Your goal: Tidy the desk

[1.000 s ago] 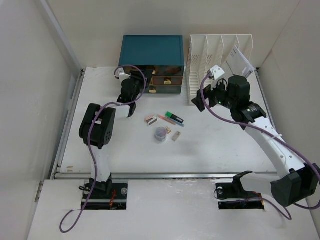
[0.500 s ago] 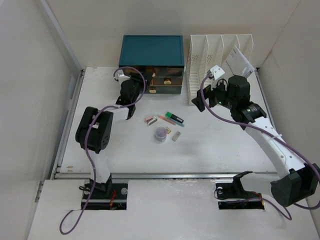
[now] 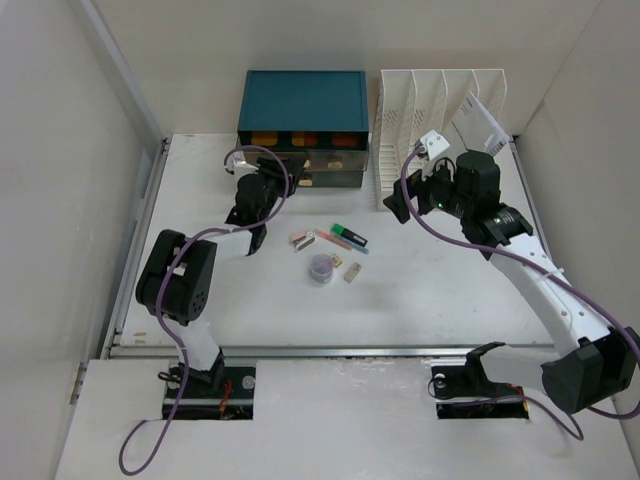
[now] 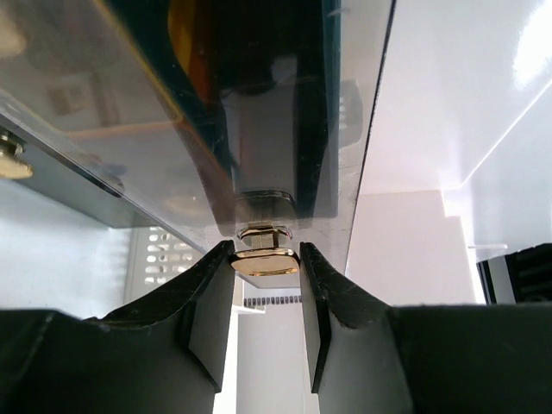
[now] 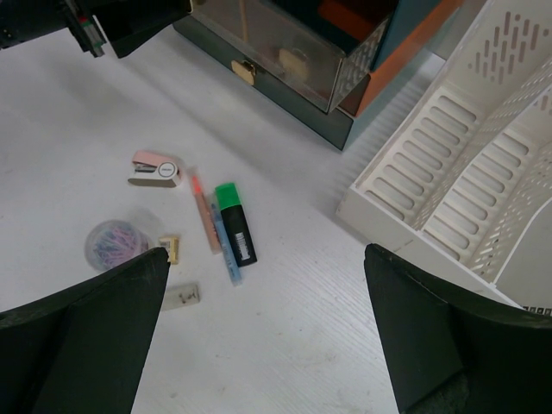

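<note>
The white desk (image 3: 430,300) holds a teal drawer box (image 3: 302,98) at the back. My left gripper (image 3: 257,187) is shut on the gold knob (image 4: 266,262) of its top clear-fronted drawer (image 4: 172,112), which stands pulled out. My right gripper (image 3: 400,206) is open and empty, and hovers above bare desk (image 5: 310,345) beside the file rack. Loose items lie mid-desk: a pink stapler (image 3: 303,240), a green-capped highlighter (image 3: 349,236) with pens beside it, a tub of paper clips (image 3: 321,268) and a small eraser (image 3: 352,272).
A white slotted file rack (image 3: 430,105) stands at the back right with a white sheet (image 3: 482,122) in it. A metal rail (image 3: 330,351) runs along the near edge. Grey walls close in the left, back and right.
My left gripper has drawn back towards the near side with the knob in it, and the drawer has slid out of the teal box. The right arm has not moved.
</note>
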You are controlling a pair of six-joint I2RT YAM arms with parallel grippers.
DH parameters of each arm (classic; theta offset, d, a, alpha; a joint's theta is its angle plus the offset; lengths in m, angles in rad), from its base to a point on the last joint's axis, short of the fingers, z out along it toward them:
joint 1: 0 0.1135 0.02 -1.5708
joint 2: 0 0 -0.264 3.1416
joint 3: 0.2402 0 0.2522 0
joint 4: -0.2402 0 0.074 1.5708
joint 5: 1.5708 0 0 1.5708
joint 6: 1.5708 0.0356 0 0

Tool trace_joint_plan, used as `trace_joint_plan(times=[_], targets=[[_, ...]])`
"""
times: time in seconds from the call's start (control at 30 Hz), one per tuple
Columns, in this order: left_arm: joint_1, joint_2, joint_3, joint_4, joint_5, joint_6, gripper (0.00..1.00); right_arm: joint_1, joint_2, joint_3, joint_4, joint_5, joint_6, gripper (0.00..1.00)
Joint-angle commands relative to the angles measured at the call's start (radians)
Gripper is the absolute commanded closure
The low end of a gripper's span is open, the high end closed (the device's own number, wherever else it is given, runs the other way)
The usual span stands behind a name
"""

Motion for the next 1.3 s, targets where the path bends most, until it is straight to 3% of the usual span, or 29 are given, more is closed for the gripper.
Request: trace_joint_plan(times=[0.0,0.1,0.17,0.23,0.27,0.4,0.47,0.63,0.83,1.03,1.2,1.27], targets=[[-0.007,-0.084,-0.035,0.078,-0.009,0.039,1.00,0.010,-0.002,-0.001,0.035,-0.013,-0.007,0.00],[-0.007,-0.100,-0.054,0.087,-0.009,0.039,1.00,0.010,-0.002,-0.001,0.035,-0.013,-0.007,0.00],[-0.007,-0.100,-0.054,0.087,-0.009,0.049,0.78,0.010,-0.002,-0.001,0.024,-0.013,-0.007,0.00],[-0.007,-0.100,-0.064,0.110,-0.009,0.049,0.62,0.010,0.007,0.008,0.024,-0.013,-0.007,0.00],[-0.007,-0.100,-0.064,0.119,0.003,0.049,0.46,0.010,0.007,0.008,0.015,-0.013,-0.007,0.00],[-0.007,-0.100,-0.075,0.130,0.021,0.049,0.20,0.010,0.017,0.008,0.015,-0.013,-0.007,0.00],[-0.007,-0.110,-0.084,0.130,0.030,0.060,0.14,0.010,0.026,0.008,0.015,-0.013,-0.007,0.00],[-0.007,-0.132,-0.104,0.148,0.084,0.069,0.12,0.010,0.044,0.008,0.006,-0.013,-0.007,0.00],[-0.022,-0.282,-0.207,0.070,0.133,0.152,0.13,0.010,0.056,0.027,-0.042,-0.111,-0.056,0.00],[-0.045,-0.595,-0.298,-0.238,0.107,0.305,0.15,0.108,0.148,0.036,-0.089,-0.149,-0.093,0.00],[0.014,-0.752,-0.139,-0.666,0.098,0.552,0.13,0.295,0.305,0.069,-0.099,-0.018,-0.124,0.00],[0.028,-0.761,-0.092,-0.753,0.107,0.699,0.10,0.330,0.368,0.092,-0.099,0.001,-0.134,0.00]])
